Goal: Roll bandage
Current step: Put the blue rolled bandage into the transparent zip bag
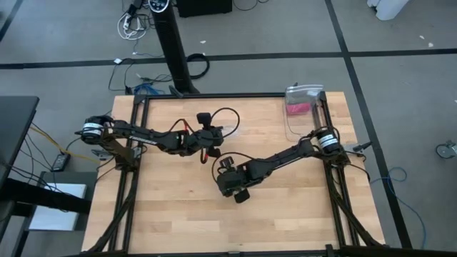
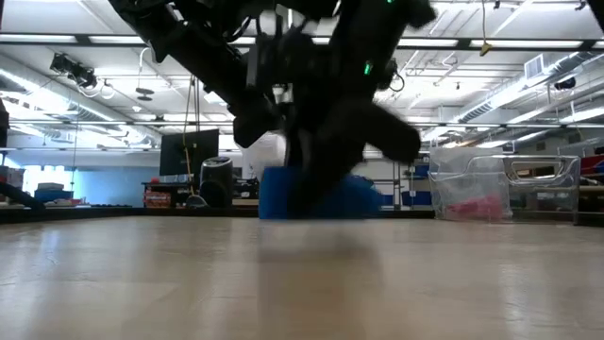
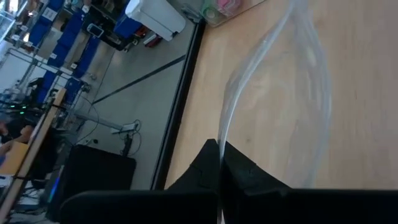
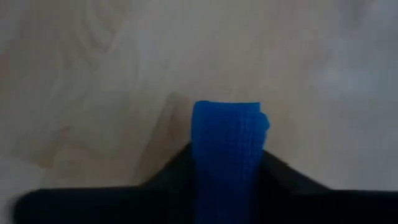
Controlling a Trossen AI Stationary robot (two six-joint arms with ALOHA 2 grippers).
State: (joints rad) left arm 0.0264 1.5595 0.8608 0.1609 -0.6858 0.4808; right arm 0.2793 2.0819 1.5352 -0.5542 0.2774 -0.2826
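A: Bandage [image 4: 227, 158] first: where is it, and which way does it run?

B: It sits between my right gripper's [image 4: 227, 180] two dark fingers, which are clamped on its sides. It is a bright blue wad of ribbed fabric whose long axis runs straight out ahead of my wrist, free end forward. In the low view it shows as a blue lump [image 2: 321, 196] held just above the table, under my arms near the middle.

A: And your left gripper?

B: My left gripper [image 3: 219, 168] is fully closed, tips together, beside the right one near the table's centre. I cannot tell whether anything is pinched there.

A: What lies around you?

B: Pale wooden tabletop [image 1: 171, 207] with a black frame. A clear plastic bin [image 1: 303, 107] with something pink inside stands at the far right corner. Beyond is grey floor, cables, shelving and ceiling lights.
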